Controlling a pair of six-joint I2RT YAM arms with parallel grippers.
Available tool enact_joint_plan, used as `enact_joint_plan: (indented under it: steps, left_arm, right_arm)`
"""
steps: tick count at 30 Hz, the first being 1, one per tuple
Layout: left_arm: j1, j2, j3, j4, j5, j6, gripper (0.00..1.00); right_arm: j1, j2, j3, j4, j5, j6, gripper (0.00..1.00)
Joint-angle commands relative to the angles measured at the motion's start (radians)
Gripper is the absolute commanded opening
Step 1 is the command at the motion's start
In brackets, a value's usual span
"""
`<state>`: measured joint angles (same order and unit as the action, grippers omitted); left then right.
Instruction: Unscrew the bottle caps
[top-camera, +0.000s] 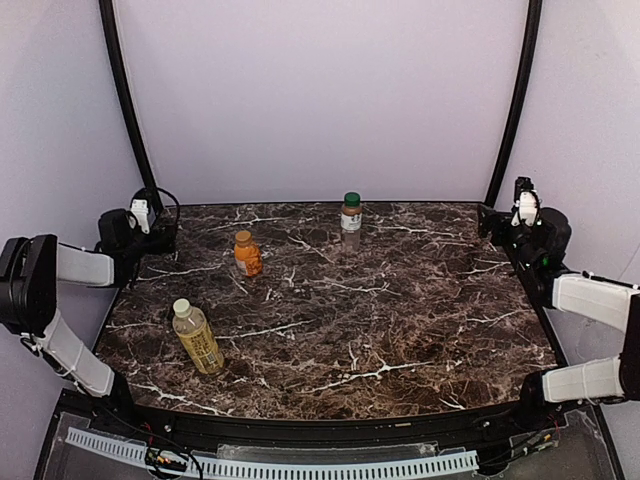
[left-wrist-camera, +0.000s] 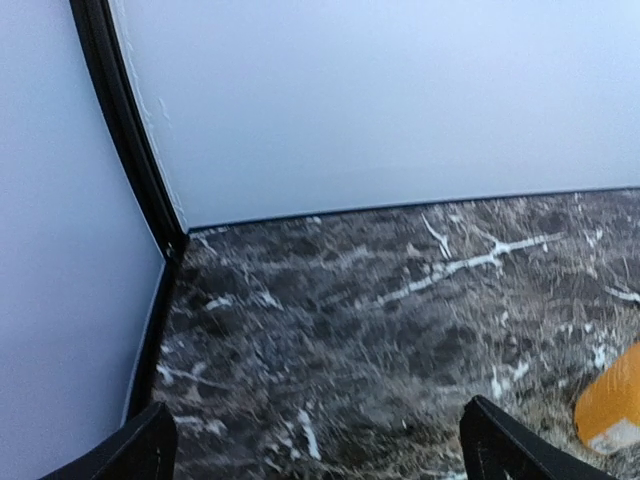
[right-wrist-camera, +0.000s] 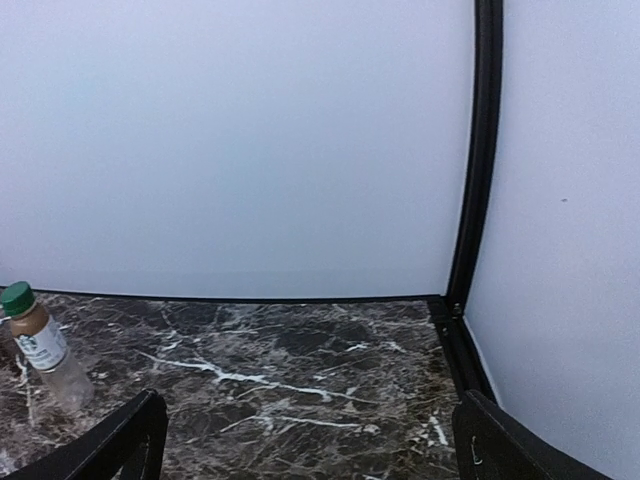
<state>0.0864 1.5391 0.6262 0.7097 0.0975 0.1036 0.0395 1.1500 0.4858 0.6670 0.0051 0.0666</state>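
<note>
Judging by how things lie, none of the unscrewing has begun: all three bottles stand on the marble surface (top-camera: 400, 320) with their caps seated. The tea bottle (top-camera: 199, 342) is near the surface's near-left corner, its cream-white cap (top-camera: 181, 306) on top. The orange juice bottle (top-camera: 248, 258) stands left of centre toward the far edge and wears its orange cap (top-camera: 242, 237). The clear bottle (top-camera: 351, 222) stands close to the middle of the far edge with its dark green cap (top-camera: 351, 199) in place. The left gripper (top-camera: 143, 213) hangs over the far-left corner and the right gripper (top-camera: 524, 207) over the far-right corner, each well apart from every bottle. Both wrist views show the dark fingers (left-wrist-camera: 145, 450) spread wide with nothing between them, so both tools are open and empty. Only a corner of the orange juice bottle shows at the right edge of the left wrist view, and the clear bottle sits at the left edge of the right wrist view. All three caps remain to be done; each will likely need one arm to steady the bottle while the other twists.
</note>
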Motion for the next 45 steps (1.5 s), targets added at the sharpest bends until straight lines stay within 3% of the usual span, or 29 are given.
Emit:
enact_joint_plan:
  steps: [1,4,8,9,13,18,22,25,27,32,36,40,45]
  left_arm:
    - [0.100,-0.047,0.214,-0.452,0.238,0.011,1.00]
    - [0.106,-0.091,0.340,-0.754,0.368,0.152,0.98]
    - [0.101,-0.195,0.559,-1.300,0.689,0.445,0.84]
    - [0.095,-0.212,0.592,-1.482,0.705,0.531,0.82]
    - [0.021,-0.306,0.776,-1.924,0.701,0.750,0.83]
    - [-0.161,-0.376,0.854,-2.243,0.641,0.887,0.88]
    - [-0.249,-0.442,0.806,-2.280,0.557,0.907,0.93]
    - [-0.254,-0.477,0.806,-2.279,0.552,0.919,0.95]
    - [-0.255,-0.500,0.800,-2.257,0.556,0.901,0.97]
    - [-0.254,-0.565,0.738,-2.101,0.488,0.707,0.98]
    - [-0.208,-0.612,0.698,-1.958,0.311,0.539,0.99]
    - [-0.120,-0.620,0.689,-1.875,0.253,0.435,0.99]
    - [-0.090,-0.627,0.654,-1.822,0.245,0.381,0.99]
  right_arm:
    - [0.009,-0.006,0.100,-0.270,-0.237,0.117,0.99]
    - [0.041,0.003,0.158,-0.310,-0.308,0.162,0.99]
    - [0.147,0.036,0.261,-0.401,-0.321,0.149,0.98]
    - [0.173,0.045,0.298,-0.420,-0.324,0.144,0.99]
    - [0.289,0.077,0.385,-0.457,-0.356,0.133,0.99]
    - [0.447,0.101,0.449,-0.437,-0.413,0.105,0.99]
    - [0.566,0.128,0.455,-0.355,-0.438,0.129,0.98]
    - [0.702,0.201,0.488,-0.253,-0.442,0.131,0.99]
    - [0.799,0.295,0.575,-0.275,-0.435,0.095,0.98]
    - [0.982,0.532,0.844,-0.358,-0.395,0.037,0.99]
    - [1.104,0.722,1.037,-0.400,-0.346,-0.023,0.98]
    - [1.157,0.893,1.245,-0.477,-0.335,0.019,0.99]
    - [1.216,0.989,1.337,-0.487,-0.324,0.001,0.99]
